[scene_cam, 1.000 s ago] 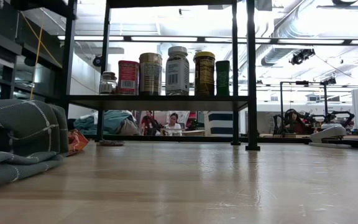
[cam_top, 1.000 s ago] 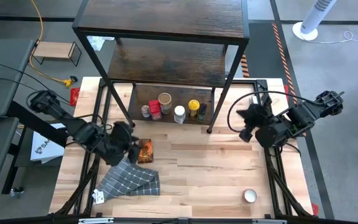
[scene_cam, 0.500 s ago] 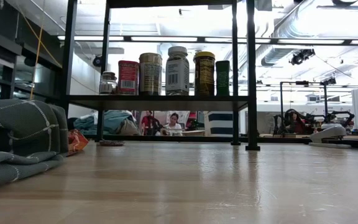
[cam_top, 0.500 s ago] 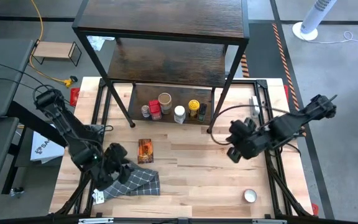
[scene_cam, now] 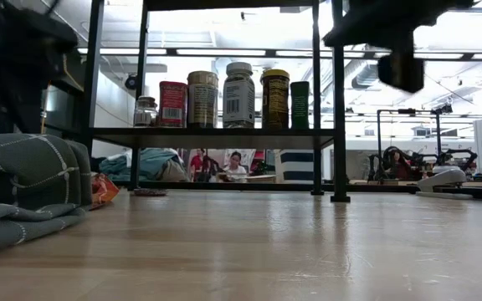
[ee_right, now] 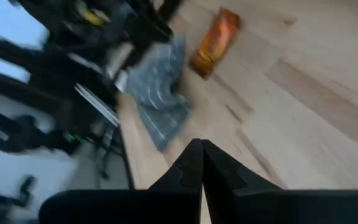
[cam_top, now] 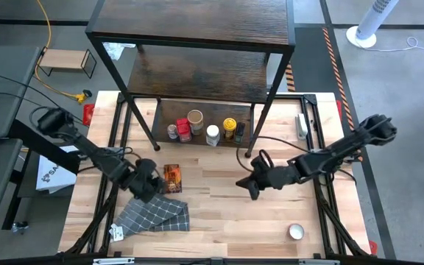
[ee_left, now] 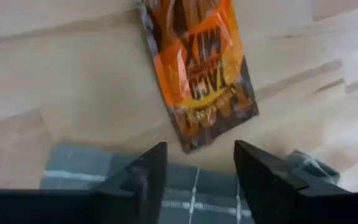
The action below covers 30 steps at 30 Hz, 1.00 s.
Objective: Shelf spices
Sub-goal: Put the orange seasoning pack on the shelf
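Several spice jars stand in a row on the shelf's [cam_top: 197, 66] lowest board: red-lidded [cam_top: 184, 130], tan-lidded [cam_top: 195, 118], white [cam_top: 213, 135], yellow [cam_top: 230, 126] and dark [cam_top: 240, 132]. The low view shows the row of jars [scene_cam: 238, 94] upright. A small round tin [cam_top: 296, 232] sits on the table near its near right corner. My left gripper [cam_top: 150, 187] is open and hovers over the far edge of the grey checked cloth [ee_left: 185, 186], its fingers [ee_left: 145, 171] pointing at an orange packet [ee_left: 197, 74]. My right gripper [cam_top: 250, 185] is shut, in the air over the table's middle.
The orange packet [cam_top: 171, 178] lies flat between the cloth [cam_top: 157, 215] and the shelf. The shelf's black legs [cam_top: 248, 153] stand on the table's far half. Bare wood [cam_top: 227, 221] lies between the cloth and the tin. A small light-wood stand [cam_top: 65, 60] sits off the table.
My right gripper has swung from the table's right edge toward its middle and near side, and now shows at the top of the low view. My left gripper has moved from beside the packet toward the near edge over the cloth, then back a little toward the packet.
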### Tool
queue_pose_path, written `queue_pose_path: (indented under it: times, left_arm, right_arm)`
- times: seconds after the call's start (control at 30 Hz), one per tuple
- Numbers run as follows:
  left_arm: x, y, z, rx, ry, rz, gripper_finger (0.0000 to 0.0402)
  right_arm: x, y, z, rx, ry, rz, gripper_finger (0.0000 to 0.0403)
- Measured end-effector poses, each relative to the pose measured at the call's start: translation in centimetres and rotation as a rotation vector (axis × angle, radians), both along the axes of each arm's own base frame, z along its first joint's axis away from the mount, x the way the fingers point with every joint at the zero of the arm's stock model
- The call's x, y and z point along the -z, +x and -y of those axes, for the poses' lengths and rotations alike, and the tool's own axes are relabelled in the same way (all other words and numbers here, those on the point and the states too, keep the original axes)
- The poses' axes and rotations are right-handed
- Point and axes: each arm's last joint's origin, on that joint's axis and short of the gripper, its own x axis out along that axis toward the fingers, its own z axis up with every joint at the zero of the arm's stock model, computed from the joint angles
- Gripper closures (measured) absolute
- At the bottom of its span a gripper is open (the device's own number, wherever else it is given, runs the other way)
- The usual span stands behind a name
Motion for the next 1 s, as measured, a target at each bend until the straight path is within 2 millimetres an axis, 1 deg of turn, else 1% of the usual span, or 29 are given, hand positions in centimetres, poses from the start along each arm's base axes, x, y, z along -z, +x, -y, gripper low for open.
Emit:
queue_pose_path:
  times: [0.1,0.2,0.23,0.27,0.33,0.43,0.57,0.67,0.83,1.0]
  left_arm:
    - [0.1,0.3,-1.1,-0.033,0.023,-0.026,0.0276]
    - [0.3,0.6,-2.5,-0.055,0.082,-0.073,0.0365]
    - [0.4,0.7,-2.9,-0.059,0.098,-0.090,0.0383]
    - [0.6,0.9,-3.3,-0.064,0.106,-0.104,0.0389]
    - [1.1,1.2,-3.9,-0.061,0.100,-0.135,0.0393]
    - [2.1,2.0,-4.1,-0.036,0.084,-0.169,0.0400]
    - [3.8,2.7,-3.8,-0.002,0.035,-0.251,0.0401]
    - [4.6,2.7,-3.2,0.029,0.001,-0.308,0.0401]
    - [5.2,3.0,-2.7,0.029,0.015,-0.307,0.0401]
    - [5.8,4.4,-3.0,-0.040,0.011,-0.288,0.0401]
  right_arm:
    - [0.8,0.2,0.5,0.023,0.013,0.018,0.0403]
    - [0.7,0.3,0.6,0.023,0.004,0.021,0.0403]
    - [0.8,0.3,0.7,0.028,-0.006,0.016,0.0403]
    - [0.9,0.3,0.8,0.036,-0.015,0.005,0.0403]
    - [1.1,0.2,1.1,0.071,-0.014,-0.019,0.0403]
    - [1.7,0.0,1.6,0.138,-0.030,-0.072,0.0403]
    - [2.1,-0.3,1.9,0.192,-0.028,-0.112,0.0403]
    - [2.2,-0.4,1.9,0.202,-0.023,-0.129,0.0403]
    - [2.5,-0.8,1.4,0.195,-0.016,-0.159,0.0403]
    - [2.6,-1.2,0.6,0.168,-0.013,-0.175,0.0403]
